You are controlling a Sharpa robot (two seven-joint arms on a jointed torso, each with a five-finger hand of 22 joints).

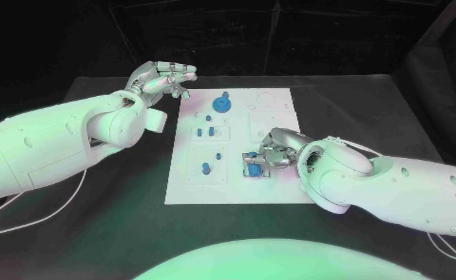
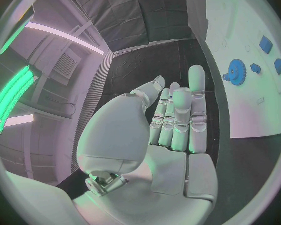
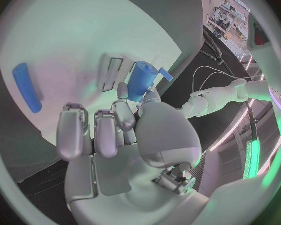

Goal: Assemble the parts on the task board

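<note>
Head view: the right hand (image 1: 266,156) is seen lowered onto the task board (image 1: 231,145) toward its 4 o'clock corner, fingers closed around a blue cylindrical part (image 1: 255,169). In the right wrist view the same part (image 3: 141,80) is pinched between thumb and fingers (image 3: 122,107), standing just beside a rectangular slot in the board. A long blue peg (image 3: 27,87) is seen standing upright on the board, well apart from the hand. The left hand (image 1: 161,80) is held above the counter (image 1: 114,227) off the board's 10 o'clock corner, fingers loosely curled and holding nothing. On the board, a blue gear (image 1: 223,103) is noted toward 12 o'clock, two small blue blocks (image 1: 204,132) near the centre, and another blue piece (image 1: 206,170) toward 7 o'clock.
</note>
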